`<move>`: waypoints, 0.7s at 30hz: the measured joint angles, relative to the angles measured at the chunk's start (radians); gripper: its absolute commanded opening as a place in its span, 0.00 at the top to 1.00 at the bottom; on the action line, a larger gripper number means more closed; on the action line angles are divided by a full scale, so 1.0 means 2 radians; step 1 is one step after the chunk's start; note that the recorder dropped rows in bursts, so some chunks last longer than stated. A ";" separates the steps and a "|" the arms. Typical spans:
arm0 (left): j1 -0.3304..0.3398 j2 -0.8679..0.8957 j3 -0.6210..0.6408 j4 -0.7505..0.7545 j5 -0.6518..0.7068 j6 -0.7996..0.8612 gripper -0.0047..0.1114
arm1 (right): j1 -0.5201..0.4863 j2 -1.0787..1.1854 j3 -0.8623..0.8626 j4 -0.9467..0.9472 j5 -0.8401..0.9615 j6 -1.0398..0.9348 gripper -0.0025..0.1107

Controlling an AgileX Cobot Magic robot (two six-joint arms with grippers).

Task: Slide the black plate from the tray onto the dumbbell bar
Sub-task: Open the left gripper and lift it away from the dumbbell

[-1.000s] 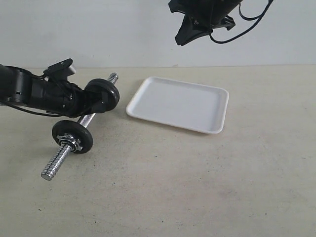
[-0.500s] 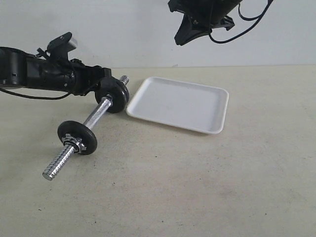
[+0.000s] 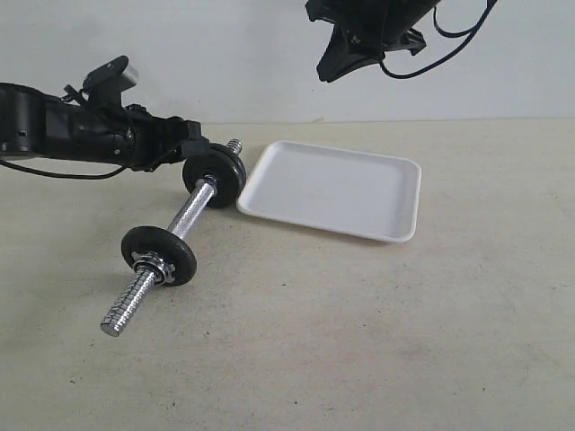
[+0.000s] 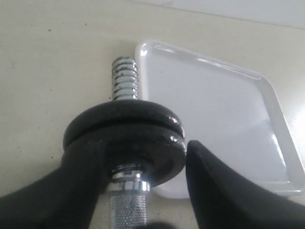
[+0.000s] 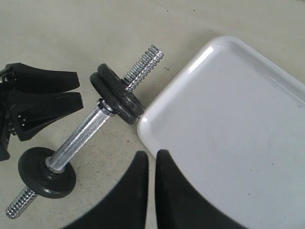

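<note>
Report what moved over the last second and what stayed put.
The dumbbell bar slid right, with the left hand rising and opening wider, until its far discs met the corner of the tray. The tray was nudged slightly right. Nothing was picked up, but the left hand released the plate. The right hand stayed high above the tray.

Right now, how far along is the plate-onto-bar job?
Done, it seems: the tray holds no disc, and the plate sits stacked against a second disc on the tray-side end of the bar. In hand: the left gripper is open beside that pair, gripping nothing; the right gripper hangs above, shut and empty. Left: probably just backing the left arm away.
</note>
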 measured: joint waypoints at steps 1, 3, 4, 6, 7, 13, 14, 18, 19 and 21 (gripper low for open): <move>0.000 -0.004 0.000 0.000 0.000 0.002 0.53 | 0.000 -0.002 0.000 0.000 0.000 -0.002 0.97; 0.000 -0.019 0.000 0.000 0.000 0.010 0.53 | 0.000 -0.008 0.000 0.000 0.000 -0.003 0.97; 0.000 -0.026 0.000 0.001 0.001 0.014 0.53 | 0.000 -0.012 0.000 0.000 0.000 -0.003 0.97; 0.000 -0.045 0.000 0.009 0.006 0.022 0.53 | 0.000 -0.024 0.000 0.000 0.000 -0.004 0.97; 0.000 -0.056 0.000 0.016 0.009 0.025 0.53 | 0.000 -0.032 0.000 0.000 0.000 -0.004 0.97; 0.005 -0.128 0.000 0.056 0.044 0.032 0.55 | 0.000 -0.085 0.000 0.000 0.000 -0.004 0.97; 0.007 -0.138 0.000 0.060 0.054 0.032 0.56 | 0.000 -0.096 0.000 0.000 0.001 -0.004 0.97; 0.017 -0.188 0.010 0.063 0.094 0.032 0.57 | 0.000 -0.143 0.000 0.000 0.001 -0.003 0.97; 0.020 -0.200 0.013 0.063 0.102 0.032 0.57 | 0.000 -0.160 0.000 0.000 0.001 -0.002 0.97; 0.023 -0.225 0.023 0.065 0.111 0.033 0.57 | 0.000 -0.186 0.000 0.000 0.001 0.000 0.97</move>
